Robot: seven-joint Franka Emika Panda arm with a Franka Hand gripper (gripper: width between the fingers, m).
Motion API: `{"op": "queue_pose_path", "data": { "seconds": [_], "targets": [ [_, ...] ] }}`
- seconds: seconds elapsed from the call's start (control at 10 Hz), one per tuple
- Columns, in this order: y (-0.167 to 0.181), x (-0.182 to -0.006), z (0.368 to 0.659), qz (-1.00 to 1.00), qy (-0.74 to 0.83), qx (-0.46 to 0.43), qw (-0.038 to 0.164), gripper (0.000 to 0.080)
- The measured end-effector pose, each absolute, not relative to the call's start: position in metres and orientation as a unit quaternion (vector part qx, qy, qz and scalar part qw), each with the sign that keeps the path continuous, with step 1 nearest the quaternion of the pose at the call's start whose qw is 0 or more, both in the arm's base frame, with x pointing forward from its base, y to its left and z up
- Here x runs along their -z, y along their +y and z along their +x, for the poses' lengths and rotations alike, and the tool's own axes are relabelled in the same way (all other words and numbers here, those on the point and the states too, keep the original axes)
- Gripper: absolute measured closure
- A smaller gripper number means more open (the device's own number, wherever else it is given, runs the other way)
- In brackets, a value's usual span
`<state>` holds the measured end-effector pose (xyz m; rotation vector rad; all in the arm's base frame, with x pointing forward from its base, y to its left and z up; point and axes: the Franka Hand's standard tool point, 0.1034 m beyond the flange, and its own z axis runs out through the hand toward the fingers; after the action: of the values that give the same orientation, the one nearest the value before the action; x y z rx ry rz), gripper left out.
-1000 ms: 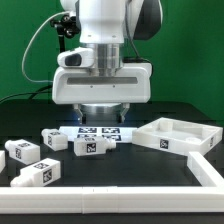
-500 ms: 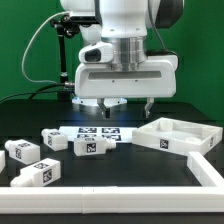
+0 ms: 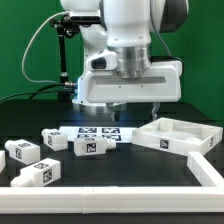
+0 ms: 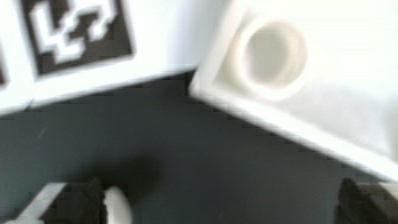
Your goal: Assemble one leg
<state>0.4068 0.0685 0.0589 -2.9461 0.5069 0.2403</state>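
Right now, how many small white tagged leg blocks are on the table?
5 legs, all toward the exterior view's left: one at the edge, two in front, one farther back, one beside the marker board. More may be hidden.

**Camera layout: one off-arm exterior view, one wrist view.**
The exterior view sits low and faces the white robot arm (image 3: 130, 40) across the black table (image 3: 120, 170). The wrist view looks down past the two-finger gripper (image 4: 228, 205) at close range. Both views share that table and the large white rimmed tray (image 3: 182, 134) (image 4: 294, 80).

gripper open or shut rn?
Open. In the wrist view the gripper has its fingertips far apart, with only dark table showing between them; nothing is held.
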Motion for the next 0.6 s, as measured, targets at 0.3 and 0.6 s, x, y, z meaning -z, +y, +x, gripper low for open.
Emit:
{"op": "queue_pose_path", "data": {
  "seconds": [0.3, 0.6],
  "targets": [
    [0.067, -0.061, 0.411, -0.981, 0.160, -0.084, 0.069, 0.0150],
    [0.094, -0.044, 0.370, -0.966, 0.224, -0.113, 0.065, 0.0150]
  ]
}}
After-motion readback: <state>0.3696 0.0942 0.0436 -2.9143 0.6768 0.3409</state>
